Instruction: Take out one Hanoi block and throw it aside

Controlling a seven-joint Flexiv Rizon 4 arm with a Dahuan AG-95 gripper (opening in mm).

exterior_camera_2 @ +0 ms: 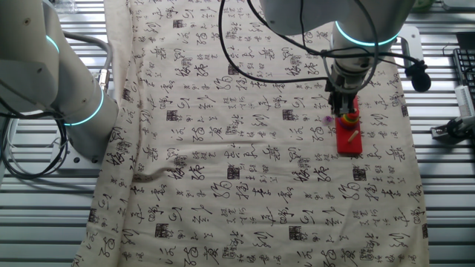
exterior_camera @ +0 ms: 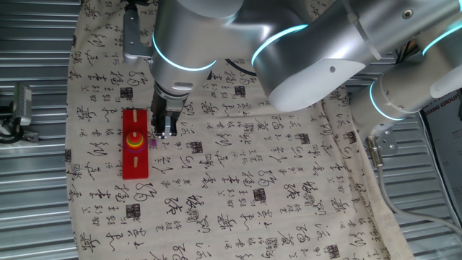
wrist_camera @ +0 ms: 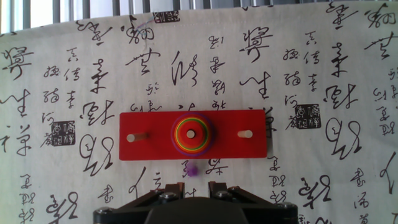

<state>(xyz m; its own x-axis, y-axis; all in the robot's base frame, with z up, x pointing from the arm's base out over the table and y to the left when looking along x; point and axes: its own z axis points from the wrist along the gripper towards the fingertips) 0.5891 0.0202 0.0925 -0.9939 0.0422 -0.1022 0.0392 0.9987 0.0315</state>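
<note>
In the first fixed view we are seeing the red peg board (exterior_camera: 135,154) lying at the left on the calligraphy cloth (exterior_camera: 274,180), its middle peg carrying the stacked rings (exterior_camera: 134,141). Just right of it the purple Hanoi block (exterior_camera: 153,142) is lying on the cloth, directly under the gripper (exterior_camera: 163,133). The fingers are standing slightly apart, holding nothing.

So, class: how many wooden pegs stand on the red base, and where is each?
3: left peg bare, middle peg inside the ring stack, right peg bare, all on the red base.
</note>
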